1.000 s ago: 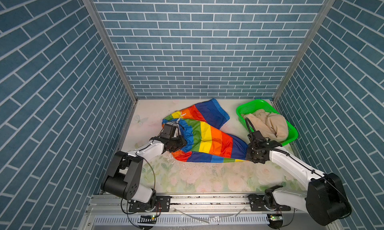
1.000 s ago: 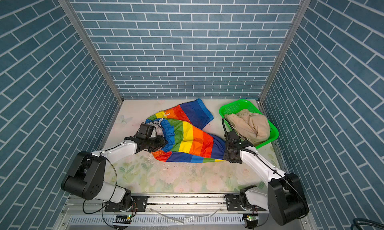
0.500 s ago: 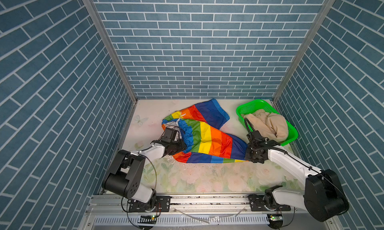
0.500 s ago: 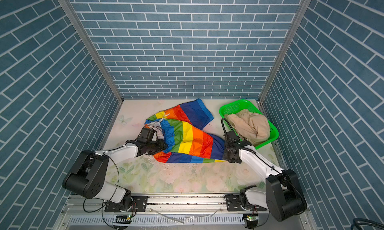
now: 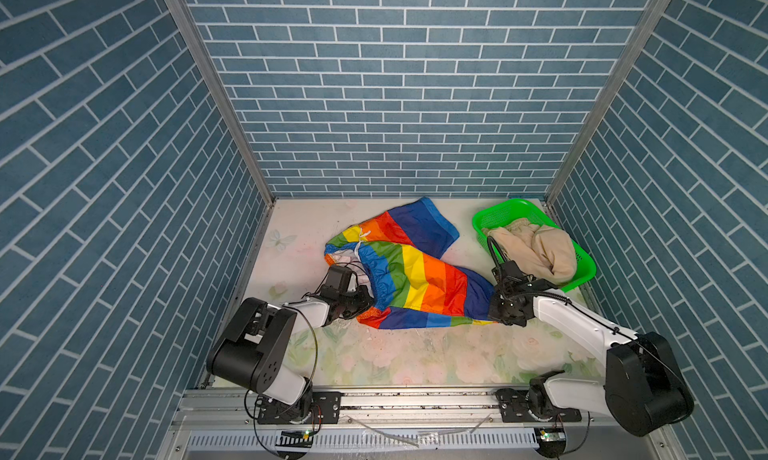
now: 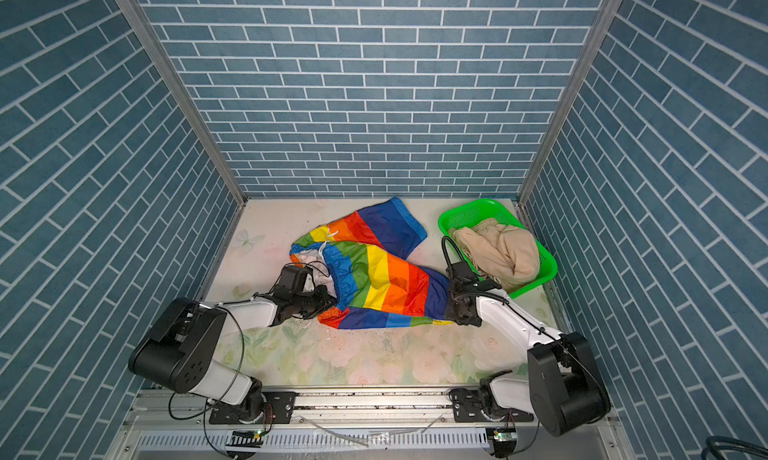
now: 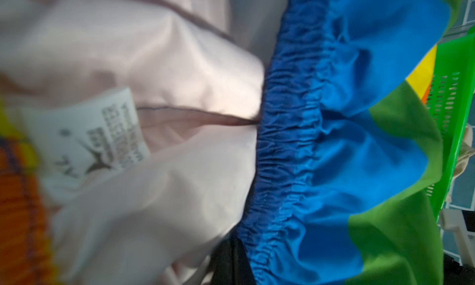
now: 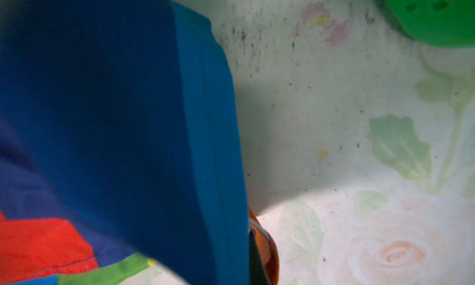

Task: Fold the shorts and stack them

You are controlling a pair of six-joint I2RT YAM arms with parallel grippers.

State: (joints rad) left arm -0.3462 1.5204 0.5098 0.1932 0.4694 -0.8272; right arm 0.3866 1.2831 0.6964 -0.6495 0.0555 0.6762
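The rainbow-striped shorts [image 5: 419, 279] [image 6: 382, 283] lie spread on the floral table, waistband to the left and one leg reaching back. My left gripper [image 5: 368, 298] [image 6: 328, 300] is shut on the near end of the blue gathered waistband [image 7: 277, 168]. The white lining and a label [image 7: 102, 132] show beside it in the left wrist view. My right gripper [image 5: 492, 308] [image 6: 451, 310] is shut on the blue hem [image 8: 213, 142] of the near leg, and one orange fingertip [image 8: 267, 252] shows beside the cloth. The beige shorts [image 5: 540, 250] [image 6: 503, 250] lie bunched in the basket.
The green perforated basket [image 5: 498, 213] [image 6: 465, 213] stands at the back right, close behind my right wrist. Blue brick walls enclose the table on three sides. Bare floral tabletop [image 5: 415, 354] stretches along the front, with a metal rail at its edge.
My left gripper has slid nearer along the waistband and closed on it. The right gripper has kept its hold on the hem.
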